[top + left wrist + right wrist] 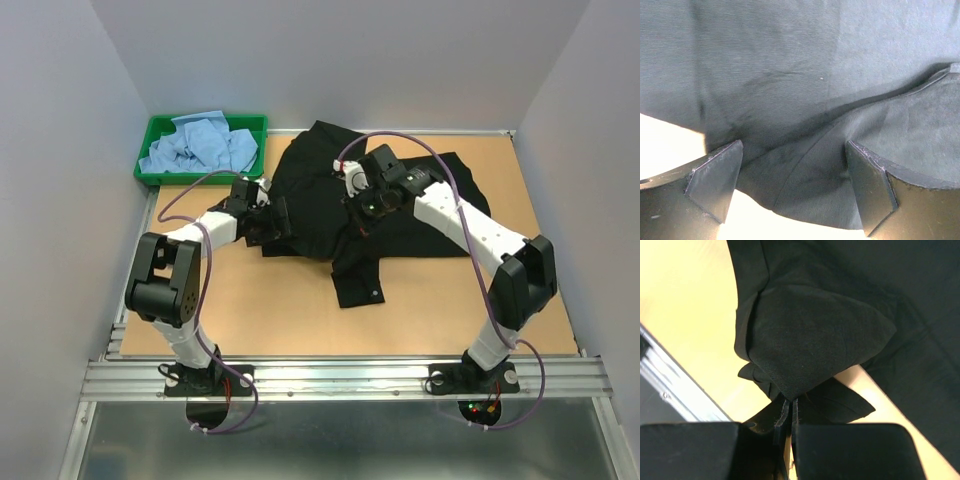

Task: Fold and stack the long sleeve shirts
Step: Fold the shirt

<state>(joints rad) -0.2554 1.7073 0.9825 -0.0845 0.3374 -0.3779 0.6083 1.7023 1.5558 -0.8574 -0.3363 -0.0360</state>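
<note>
A black long sleeve shirt [312,188] lies spread and rumpled over the far middle of the table, one part reaching toward the front [360,285]. My left gripper [270,222] stands open at the shirt's left edge. In the left wrist view its fingers [715,180] straddle a hem of the black cloth [805,175] without pinching it. My right gripper [358,220] is over the shirt's middle, shut on a pinch of the cloth. In the right wrist view the black fabric [815,340] is drawn up into a peak at the jaws [791,402]. Light blue shirts [200,145] lie crumpled in the tray.
The green plastic tray [252,122] sits at the back left corner, just beyond the left gripper. Grey walls close in the table on the left, right and back. Bare tan tabletop [280,310] shows in front of the shirt, with a metal rail [340,375] at the near edge.
</note>
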